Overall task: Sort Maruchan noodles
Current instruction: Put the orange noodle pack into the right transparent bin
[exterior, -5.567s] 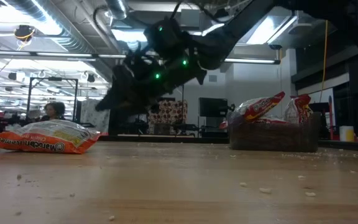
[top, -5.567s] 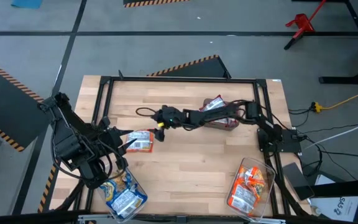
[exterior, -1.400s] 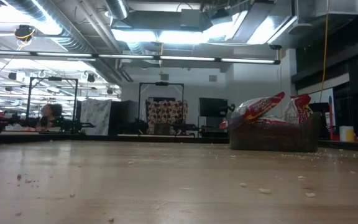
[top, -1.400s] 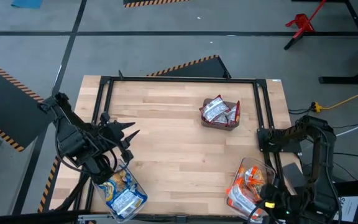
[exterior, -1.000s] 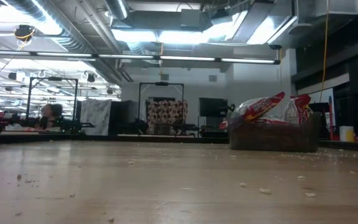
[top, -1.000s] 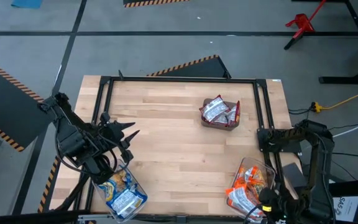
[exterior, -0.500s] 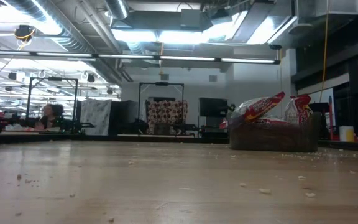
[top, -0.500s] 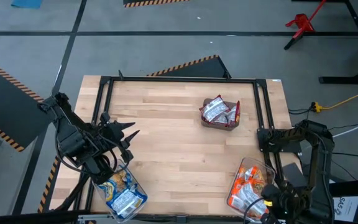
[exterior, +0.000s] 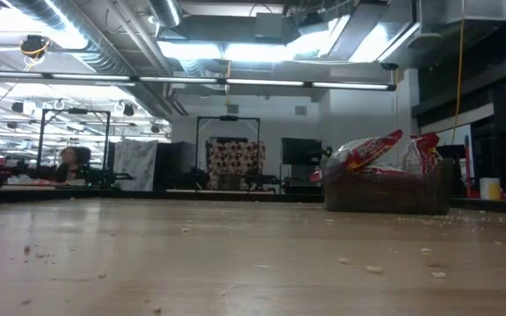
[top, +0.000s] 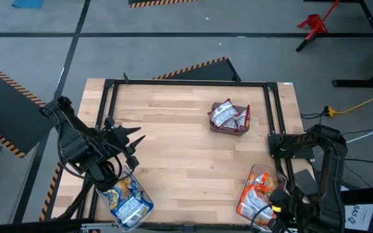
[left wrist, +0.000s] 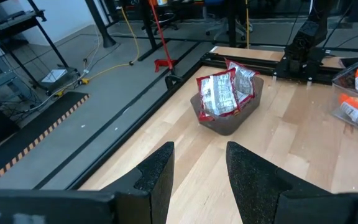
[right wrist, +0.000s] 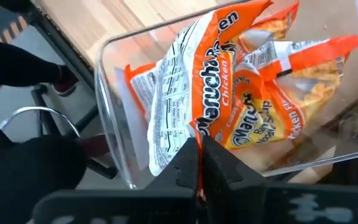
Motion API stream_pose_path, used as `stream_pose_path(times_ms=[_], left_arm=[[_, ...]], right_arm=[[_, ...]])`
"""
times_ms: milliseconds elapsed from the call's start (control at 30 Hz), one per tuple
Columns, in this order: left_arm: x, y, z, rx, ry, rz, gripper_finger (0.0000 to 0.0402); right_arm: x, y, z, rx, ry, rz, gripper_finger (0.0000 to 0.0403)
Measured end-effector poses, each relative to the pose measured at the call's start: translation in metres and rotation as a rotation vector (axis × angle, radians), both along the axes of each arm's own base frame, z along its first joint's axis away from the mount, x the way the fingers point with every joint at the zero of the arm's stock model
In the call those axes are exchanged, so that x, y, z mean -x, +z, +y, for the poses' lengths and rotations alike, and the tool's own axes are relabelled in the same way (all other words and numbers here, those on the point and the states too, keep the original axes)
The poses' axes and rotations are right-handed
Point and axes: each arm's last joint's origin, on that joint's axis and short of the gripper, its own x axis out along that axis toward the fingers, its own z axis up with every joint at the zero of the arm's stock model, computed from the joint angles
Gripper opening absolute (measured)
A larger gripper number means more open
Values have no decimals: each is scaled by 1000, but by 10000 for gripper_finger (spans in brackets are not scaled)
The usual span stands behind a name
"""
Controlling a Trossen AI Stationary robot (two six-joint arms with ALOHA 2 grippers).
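Wooden table (top: 186,149); three bins: dark (top: 230,127), clear (top: 272,175), clear (top: 141,194)

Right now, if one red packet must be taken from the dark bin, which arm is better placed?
Probably left: the left gripper is open over the table, facing the dark bin; the right gripper is shut beside the orange packets.

2 dark arms (top: 83,145), black cables, tapered matte-black fingers (left wrist: 156,177).
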Motion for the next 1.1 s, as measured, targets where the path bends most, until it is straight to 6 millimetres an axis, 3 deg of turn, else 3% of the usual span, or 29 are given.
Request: stream_pose_path(times_ms=[433,833,1100], left_arm=[[0,0,0,0,0,0,141],[0,1,1,-27,8,-28,141],[0,2,1,-43,10,-36,141]], right_arm=[[-25,-45,-25,138,12,196,6],[-26,-62,-34,132,28,362,136],[-26,-74,-38,156,14,339,146]])
